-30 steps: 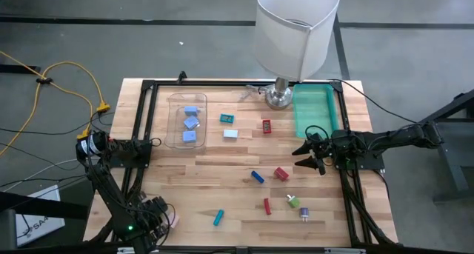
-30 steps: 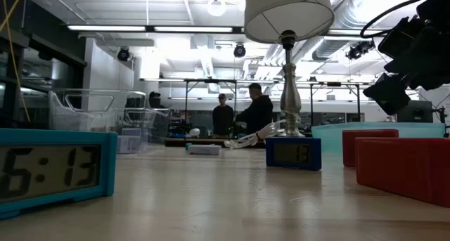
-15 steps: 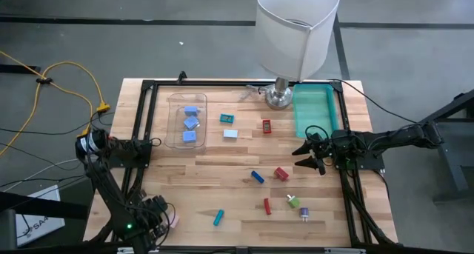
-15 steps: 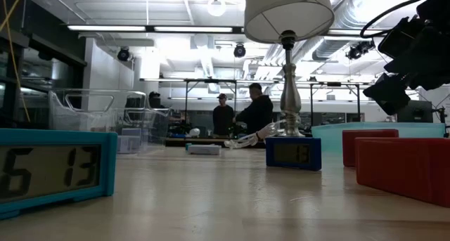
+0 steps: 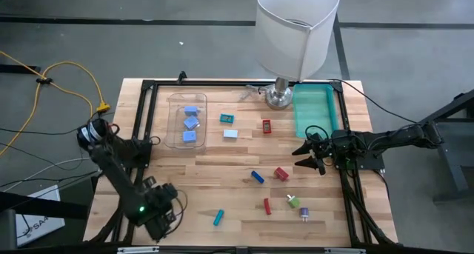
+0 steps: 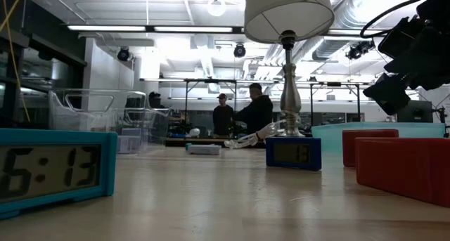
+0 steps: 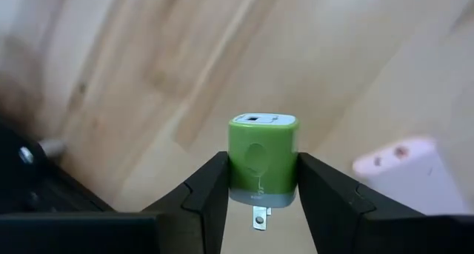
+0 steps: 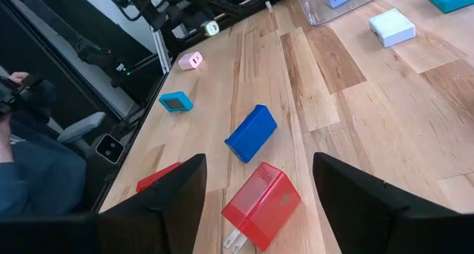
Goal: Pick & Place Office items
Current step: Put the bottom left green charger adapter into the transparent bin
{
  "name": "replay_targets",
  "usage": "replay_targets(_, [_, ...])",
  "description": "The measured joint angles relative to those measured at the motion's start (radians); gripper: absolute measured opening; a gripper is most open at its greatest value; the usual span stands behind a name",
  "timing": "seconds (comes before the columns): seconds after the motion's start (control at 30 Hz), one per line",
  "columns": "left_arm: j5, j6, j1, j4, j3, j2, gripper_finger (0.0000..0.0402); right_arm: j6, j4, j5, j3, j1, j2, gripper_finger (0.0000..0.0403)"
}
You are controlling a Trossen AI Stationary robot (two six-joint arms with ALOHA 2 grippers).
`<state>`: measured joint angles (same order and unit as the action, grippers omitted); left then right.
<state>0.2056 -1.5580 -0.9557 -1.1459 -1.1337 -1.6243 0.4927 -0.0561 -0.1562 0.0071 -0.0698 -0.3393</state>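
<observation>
Left wrist view gives the clearest account of the grip: the left gripper (image 7: pixel 261 184) has its two fingers nearly shut on a small green plug adapter (image 7: pixel 263 161), pinching its flat sides, its metal prong hanging below the fingers. It is held above the wooden table (image 7: pixel 178 54), with a pale pink adapter (image 7: pixel 396 164) lying just beside it on the boards. The step in hand looks like carrying this piece off to a container. To do it well, I judge the arm should keep the pinch steady, raise the adapter clear of the pink one before swinging, and bring it over the bin's open mouth before letting go, since so light a piece would bounce if dropped from high.

High view shows what the wrist cannot: the left gripper (image 5: pixel 164 212) sits at the near left corner, and a clear plastic bin (image 5: pixel 187 120) holding light blue blocks stands far up the table, with a teal tray (image 5: pixel 314 112) at the far right by the lamp (image 5: pixel 296 32). A teal piece (image 5: pixel 218 218), a red block (image 5: pixel 281 174) and a blue block (image 5: pixel 257 177) lie scattered between. The right gripper (image 5: pixel 306 156) waits at the right edge, jaws spread wide and empty; right wrist view confirms this, looking down on the red block (image 8: pixel 261 202) and blue block (image 8: pixel 250 132).
</observation>
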Motion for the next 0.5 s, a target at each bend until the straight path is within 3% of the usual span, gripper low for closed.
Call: replay_targets(0.5, [0.009, 0.400, 0.416, -0.011, 0.000, 0.145, 0.0140, 0.000, 0.000, 0.000, 0.000, 0.000, 0.000, 0.0235])
